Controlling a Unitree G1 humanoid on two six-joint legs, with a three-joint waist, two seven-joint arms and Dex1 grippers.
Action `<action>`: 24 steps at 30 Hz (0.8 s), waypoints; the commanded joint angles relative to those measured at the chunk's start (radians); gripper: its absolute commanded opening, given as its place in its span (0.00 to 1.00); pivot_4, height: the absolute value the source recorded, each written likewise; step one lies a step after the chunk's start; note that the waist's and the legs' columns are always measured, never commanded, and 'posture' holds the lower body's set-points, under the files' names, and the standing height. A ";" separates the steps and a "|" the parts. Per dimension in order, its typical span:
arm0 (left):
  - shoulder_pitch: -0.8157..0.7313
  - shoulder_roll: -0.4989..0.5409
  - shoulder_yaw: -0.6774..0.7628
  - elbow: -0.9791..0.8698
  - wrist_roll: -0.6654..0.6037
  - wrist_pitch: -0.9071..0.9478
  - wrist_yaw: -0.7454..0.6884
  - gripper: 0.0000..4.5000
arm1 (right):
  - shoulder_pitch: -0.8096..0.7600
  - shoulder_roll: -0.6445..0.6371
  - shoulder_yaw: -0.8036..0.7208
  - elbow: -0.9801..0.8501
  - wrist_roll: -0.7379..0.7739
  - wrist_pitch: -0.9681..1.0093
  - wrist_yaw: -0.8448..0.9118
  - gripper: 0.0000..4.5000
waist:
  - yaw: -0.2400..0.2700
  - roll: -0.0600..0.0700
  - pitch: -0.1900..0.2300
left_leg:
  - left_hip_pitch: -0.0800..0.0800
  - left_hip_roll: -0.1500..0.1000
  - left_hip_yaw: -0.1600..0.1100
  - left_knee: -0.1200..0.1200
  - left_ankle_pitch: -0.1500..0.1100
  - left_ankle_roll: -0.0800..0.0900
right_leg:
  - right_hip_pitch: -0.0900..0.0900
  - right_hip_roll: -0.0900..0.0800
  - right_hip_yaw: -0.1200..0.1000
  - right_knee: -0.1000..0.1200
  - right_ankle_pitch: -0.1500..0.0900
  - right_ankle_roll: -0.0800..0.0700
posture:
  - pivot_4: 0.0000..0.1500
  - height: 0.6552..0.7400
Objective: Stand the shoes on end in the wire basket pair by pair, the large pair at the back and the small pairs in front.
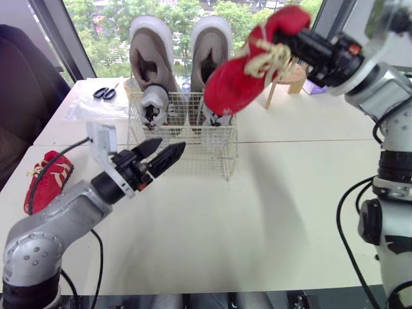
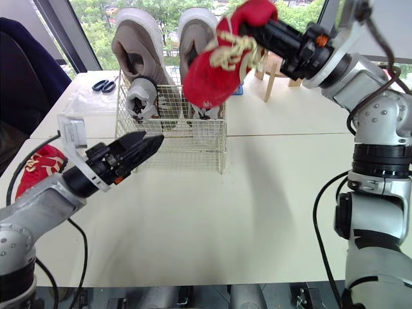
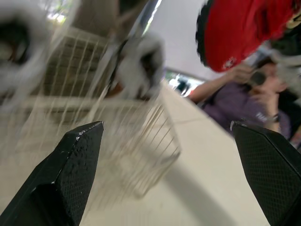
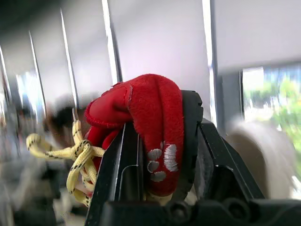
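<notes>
- Right gripper [image 1: 297,33] is clamped on the heel of a red shoe [image 1: 244,74]. The shoe hangs in the air above the right side of the wire basket [image 1: 182,138], toe angled down toward it.
- The right wrist view adds grip detail. One finger is inside the shoe's opening and the other is outside against the black sole edge. A grey paw print is stitched on the fuzzy red heel. The yellow laces are flecked with black and knotted in a loose bunch.
- Left gripper [image 1: 161,153] has its fingers apart with nothing between them. It hovers over the worktop [image 1: 257,212], just in front of the basket's left front corner.
- The left wrist view adds the black underside rim of the held shoe above the basket. It also takes in a person in a purple top [image 3: 235,101] beyond the basket's far side.
- In the basket, a large tan pair [image 1: 152,55] stands on end at the back, white soles rising well above the rim. A small grey-and-white pair [image 1: 153,105] stands just in front of it, one shoe before each large one.
- A second red shoe [image 1: 48,179] lies on the worktop well to the left of the basket, yellow laces showing.
- Black-handled scissors [image 1: 104,93] lie to the left of the basket.
</notes>
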 commanded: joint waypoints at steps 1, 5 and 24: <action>0.031 0.020 0.035 -0.047 0.010 -0.043 -0.002 0.99 | -0.056 0.003 0.042 0.041 -0.113 -0.074 0.125 0.20 | 0.004 0.000 0.000 | 0.000 0.000 0.000 0.000 0.000 0.000 | 0.000 0.000 0.000 0.000 0.000 0.000 | 1.00 1.00; 0.058 0.036 0.035 -0.052 0.008 -0.058 -0.006 0.99 | -0.060 0.020 0.085 0.072 -0.213 -0.132 0.205 0.20 | 0.010 0.000 0.000 | -0.001 -0.001 0.000 0.000 0.000 0.000 | 0.000 -0.001 0.000 -0.001 0.000 0.000 | 1.00 1.00; 0.064 0.104 0.056 -0.013 0.006 -0.084 0.001 1.00 | 0.014 0.136 0.237 0.210 -0.604 -0.500 0.357 0.83 | 0.007 0.000 0.000 | -0.001 -0.002 0.000 0.000 0.000 -0.001 | 0.000 -0.005 0.000 -0.004 0.001 -0.002 | 1.00 1.00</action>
